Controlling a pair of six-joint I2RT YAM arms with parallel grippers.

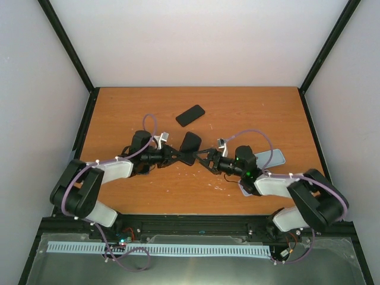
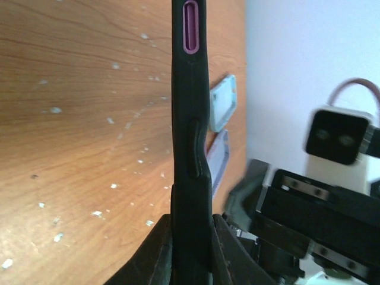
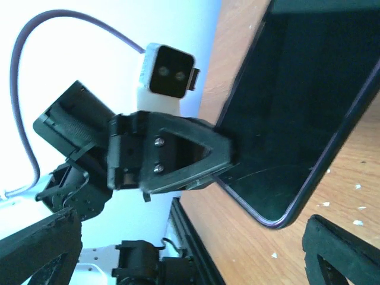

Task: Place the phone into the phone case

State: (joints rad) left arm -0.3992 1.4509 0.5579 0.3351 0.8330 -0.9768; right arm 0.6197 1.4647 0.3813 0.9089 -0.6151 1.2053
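Left hand point(image 1: 180, 155) was clamped on one end of a black phone case point(image 2: 190, 119), holding it over the worktop point(image 1: 249, 113). Purple showed through a side slot, and honestly I couldn't tell if a phone sat inside. A second black slab point(image 1: 190, 115), phone or case, lay flat just beyond it. Right hand point(image 1: 205, 160) sat right beside the held case, fingers spread wide, gripping nothing. A light-blue case point(image 1: 270, 158) lay further right.
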